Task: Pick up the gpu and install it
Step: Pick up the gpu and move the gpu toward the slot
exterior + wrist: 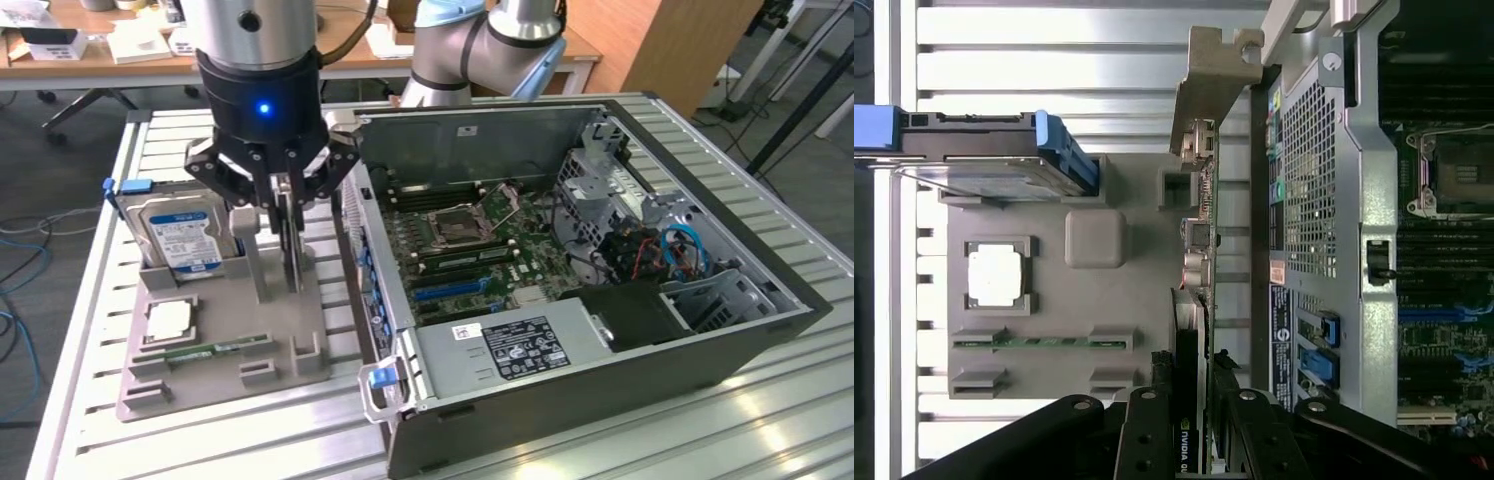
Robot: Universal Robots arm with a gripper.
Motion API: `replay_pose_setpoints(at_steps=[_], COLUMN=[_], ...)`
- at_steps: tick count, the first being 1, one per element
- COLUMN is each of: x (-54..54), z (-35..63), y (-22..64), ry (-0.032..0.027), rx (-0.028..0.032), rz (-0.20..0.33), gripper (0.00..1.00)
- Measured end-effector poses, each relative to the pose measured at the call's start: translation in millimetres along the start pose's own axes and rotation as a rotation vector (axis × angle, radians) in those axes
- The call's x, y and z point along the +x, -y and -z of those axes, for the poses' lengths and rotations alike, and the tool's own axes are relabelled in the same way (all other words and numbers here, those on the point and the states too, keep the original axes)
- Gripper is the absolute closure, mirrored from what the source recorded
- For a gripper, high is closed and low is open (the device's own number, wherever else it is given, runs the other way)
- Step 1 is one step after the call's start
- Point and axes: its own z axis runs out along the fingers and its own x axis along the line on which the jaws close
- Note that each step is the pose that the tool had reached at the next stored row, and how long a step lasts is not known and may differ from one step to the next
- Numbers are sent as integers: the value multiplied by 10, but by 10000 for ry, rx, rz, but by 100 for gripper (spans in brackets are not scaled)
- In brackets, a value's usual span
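the gripper (283,215) hangs straight down over the grey holder (300,340), its fingers closed on the top edge of the gpu (287,265), one on each face of the thin card

the gpu stands upright on its long edge at the holder's edge nearest the computer; whether it has left its slot cannot be told

in the wrist view the gripper (1192,365) flanks the card (1202,200), whose edge near the fingers reads "nvidia qu" in white, with the pale metal bracket (1214,70) at the far end

a hard drive (180,235) with a blue-white label, too small to read, stands at the holder's far corner

a square processor (170,322) lies flat and a green memory stick (207,353) stands on its long edge near the holder's front edge

the open computer (747,345) lies just beside the holder on the slatted metal table (667,440); its power supply (521,345) bears a label with print too fine to read
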Motion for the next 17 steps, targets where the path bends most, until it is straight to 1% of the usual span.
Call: replay_pose_setpoints(at_steps=[17], x=[-1], z=[241], y=[-19], ry=[0], rx=[0], rz=[0], gripper=[74])
